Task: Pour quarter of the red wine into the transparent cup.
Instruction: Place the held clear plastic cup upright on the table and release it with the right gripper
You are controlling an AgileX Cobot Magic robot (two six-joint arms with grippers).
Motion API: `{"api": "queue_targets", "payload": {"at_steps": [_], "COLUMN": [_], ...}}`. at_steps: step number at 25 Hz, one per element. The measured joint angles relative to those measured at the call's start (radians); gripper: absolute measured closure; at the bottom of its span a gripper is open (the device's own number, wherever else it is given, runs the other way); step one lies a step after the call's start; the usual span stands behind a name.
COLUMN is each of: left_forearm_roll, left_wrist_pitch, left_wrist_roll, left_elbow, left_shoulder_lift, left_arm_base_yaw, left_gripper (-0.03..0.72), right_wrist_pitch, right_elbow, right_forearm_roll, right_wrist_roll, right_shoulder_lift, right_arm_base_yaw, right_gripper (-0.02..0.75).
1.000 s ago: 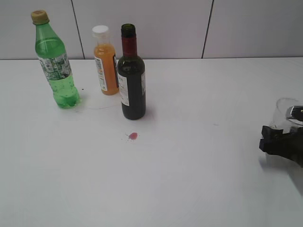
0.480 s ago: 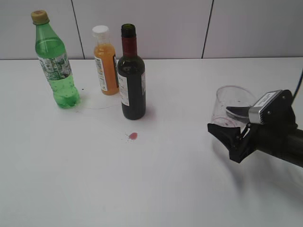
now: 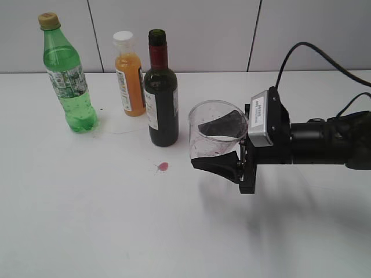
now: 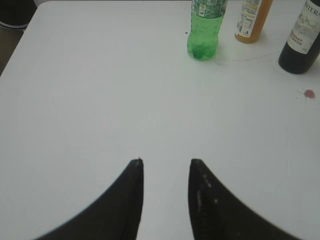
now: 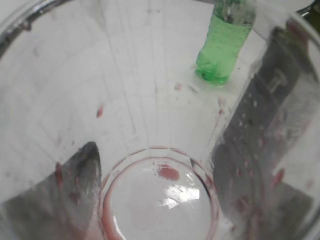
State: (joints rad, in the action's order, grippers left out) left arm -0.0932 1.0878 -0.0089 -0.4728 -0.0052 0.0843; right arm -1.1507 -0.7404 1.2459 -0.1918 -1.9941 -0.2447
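White table (image 3: 87, 231) filled most of the exterior view, pale panelled wall (image 3: 203, 35) behind it.

Right arm (image 3: 324, 142) reached in from the right edge, black, cable looping above it. Right gripper (image 3: 223, 142) was clamped on the cup (image 3: 211, 130): one dark finger (image 3: 217, 165) under the near side of the cup, the other showing through the clear wall on the far side. Cup was clear plastic, upright or nearly so; it was lifted clear of the table. It was just right of the wine bottle, apart from it. Right wrist view looked straight down into the cup (image 5: 160, 200): reddish ring round the base, red specks on the walls, dark fingers either side through the plastic.

Wine bottle (image 3: 160, 90) stood upright left of centre, dark glass, red foil neck, white label, mouth open. Dark contents; level not readable.

Green bottle (image 3: 66, 75) stood far left near the wall, capped. Juice bottle (image 3: 128, 75), orange with white cap, stood between it and the wine bottle, just behind the latter's left shoulder.

Left gripper (image 4: 165, 170) appeared only in its own wrist view: two black fingers parted, nothing between them, over bare table well short of the bottles.

Small red spill (image 3: 163, 167) lay on the table in front of the wine bottle, left of the cup.
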Motion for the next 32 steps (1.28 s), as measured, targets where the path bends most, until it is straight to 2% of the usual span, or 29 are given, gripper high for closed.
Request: {"api": "queue_targets", "payload": {"at_steps": [6, 11, 22, 32], "left_forearm_roll": [0.0, 0.0, 0.0, 0.0], "left_wrist_pitch": [0.0, 0.0, 0.0, 0.0], "left_wrist_roll": [0.0, 0.0, 0.0, 0.0], "left_elbow": [0.0, 0.0, 0.0, 0.0], "left_shoulder_lift": [0.0, 0.0, 0.0, 0.0], "left_arm_base_yaw": [0.0, 0.0, 0.0, 0.0], "left_gripper": [0.449, 0.449, 0.449, 0.449], "right_wrist_pitch": [-0.027, -0.04, -0.052, 0.017], "right_elbow": [-0.104, -0.192, -0.33, -0.389], "right_forearm_roll": [0.009, 0.073, 0.234, 0.333], "right_wrist_roll": [-0.056, -0.073, -0.206, -0.137], "right_shoulder_lift": [-0.135, -0.227, -0.298, -0.311], "right_arm_base_yaw": [-0.061, -0.087, -0.097, -0.097], "right_gripper": [0.186, 0.186, 0.186, 0.186]}}
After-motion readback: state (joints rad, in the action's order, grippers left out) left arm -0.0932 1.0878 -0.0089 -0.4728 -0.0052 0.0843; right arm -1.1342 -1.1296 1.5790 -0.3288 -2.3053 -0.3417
